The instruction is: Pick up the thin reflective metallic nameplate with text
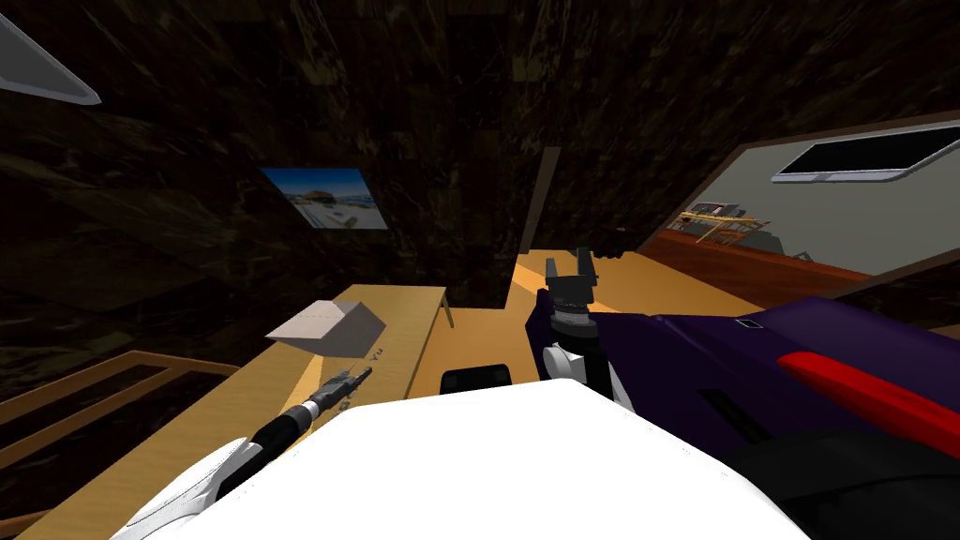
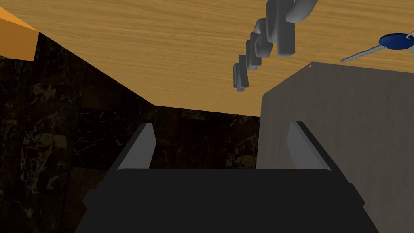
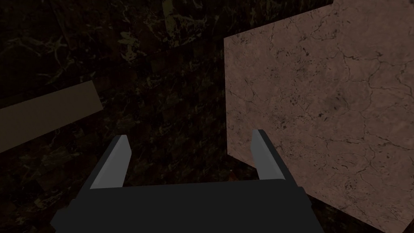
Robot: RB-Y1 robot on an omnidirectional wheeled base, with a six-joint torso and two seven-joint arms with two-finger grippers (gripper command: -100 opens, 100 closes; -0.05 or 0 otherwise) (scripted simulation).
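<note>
A row of small grey block letters stands on the wooden surface, just beside the grey box. In the left wrist view they are seen end-on, one behind another, and cannot be read. In the head view, at about 5 o'clock from the box, two of them look like "YU"; the others cannot be made out.

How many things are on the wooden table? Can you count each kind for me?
Grey box: 1
Nameplate, a row of grey letters: 1
Blue-headed thing with a thin grey blade: 1
Total: 3
</note>
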